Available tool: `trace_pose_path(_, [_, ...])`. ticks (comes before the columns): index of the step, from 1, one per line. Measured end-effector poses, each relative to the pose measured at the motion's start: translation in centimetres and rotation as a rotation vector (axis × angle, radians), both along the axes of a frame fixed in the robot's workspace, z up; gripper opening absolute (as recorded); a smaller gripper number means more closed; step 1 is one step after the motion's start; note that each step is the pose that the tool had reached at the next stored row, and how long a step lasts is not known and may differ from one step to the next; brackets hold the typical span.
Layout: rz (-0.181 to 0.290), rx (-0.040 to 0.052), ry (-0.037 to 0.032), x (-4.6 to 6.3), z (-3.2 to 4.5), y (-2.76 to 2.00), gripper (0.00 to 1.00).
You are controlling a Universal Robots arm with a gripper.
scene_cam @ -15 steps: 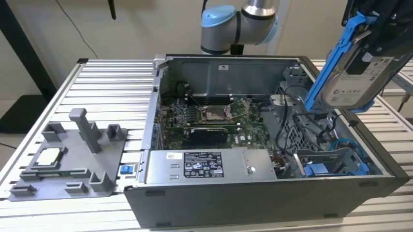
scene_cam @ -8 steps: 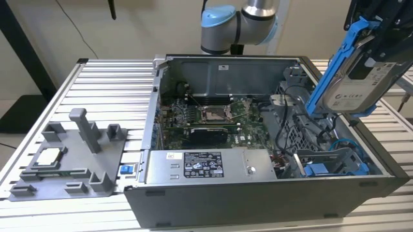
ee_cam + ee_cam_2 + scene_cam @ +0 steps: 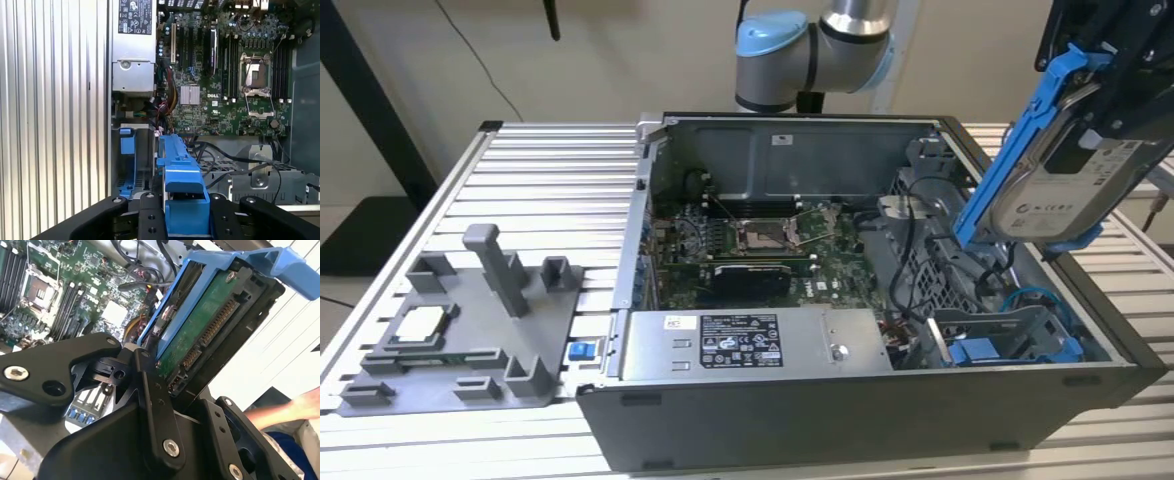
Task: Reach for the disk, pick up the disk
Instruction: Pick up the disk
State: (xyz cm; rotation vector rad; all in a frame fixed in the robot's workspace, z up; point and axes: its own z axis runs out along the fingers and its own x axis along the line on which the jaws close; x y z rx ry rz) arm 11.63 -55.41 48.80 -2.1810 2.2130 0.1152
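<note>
The disk (image 3: 1065, 185), a silver hard drive with a white label in bright blue rails, hangs tilted on edge above the open computer case's side at the exterior view's right. My black gripper (image 3: 1117, 112) is shut on its upper part. In the second wrist view the disk's green circuit-board underside (image 3: 205, 330) and blue rail sit clamped between the black fingers (image 3: 152, 405). The first wrist view looks along the disk's blue rail (image 3: 179, 180), which runs out from between the gripper (image 3: 182, 222) fingers, above the case's drive bay.
The open computer case (image 3: 854, 420) holds a motherboard (image 3: 761, 240), a power supply (image 3: 747, 345), cables and a fixed blue bracket (image 3: 1001, 350). A grey fixture (image 3: 454, 340) with a small silver chip lies on the slatted table at the exterior view's left. A person's arm (image 3: 292, 410) is nearby.
</note>
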Motion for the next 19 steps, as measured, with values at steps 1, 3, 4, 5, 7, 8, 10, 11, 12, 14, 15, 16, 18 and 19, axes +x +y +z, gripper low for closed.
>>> trace_pose_path(1, [0.0, -0.0001, 0.0, 0.0, 0.0, 0.0, 0.0])
trace_pose_path(3, [0.0, -0.0001, 0.0, 0.0, 0.0, -0.01, 0.0])
trace_pose_path(4, [0.0, 0.0, 0.0, 0.0, -0.01, -0.01, 0.0])
trace_pose_path(5, [0.0, 0.0, 0.0, 0.0, 0.0, -0.01, 0.0])
trace_pose_path(7, [0.0, -0.0002, 0.0, 0.0, -0.03, -0.02, 0.0])
trace_pose_path(8, [0.0, 0.0001, 0.0, 0.0, -0.1, -0.07, 0.0])
trace_pose_path(10, [0.0, -0.0001, 0.0, 0.0, -0.21, -0.32, 0.0])
trace_pose_path(11, [0.0, -0.0003, 0.0, 0.0, -0.26, -0.52, 0.0])
trace_pose_path(12, [0.0, -0.0007, 0.0, 0.0, -0.33, -0.74, 0.0])
trace_pose_path(14, [0.0, -0.0028, 0.0, -0.1, -0.47, -1.14, 0.0])
trace_pose_path(15, [0.0, -0.0033, 0.0, -0.1, -0.56, -1.36, 0.0])
trace_pose_path(16, [0.0, -0.0038, 0.0, -0.1, -0.66, -1.58, 0.0])
trace_pose_path(18, [0.0, -0.0052, 0.0, -0.1, -0.85, -1.96, 0.0])
trace_pose_path(19, [0.0, -0.0058, 0.0, -0.1, -0.96, -2.13, 0.0])
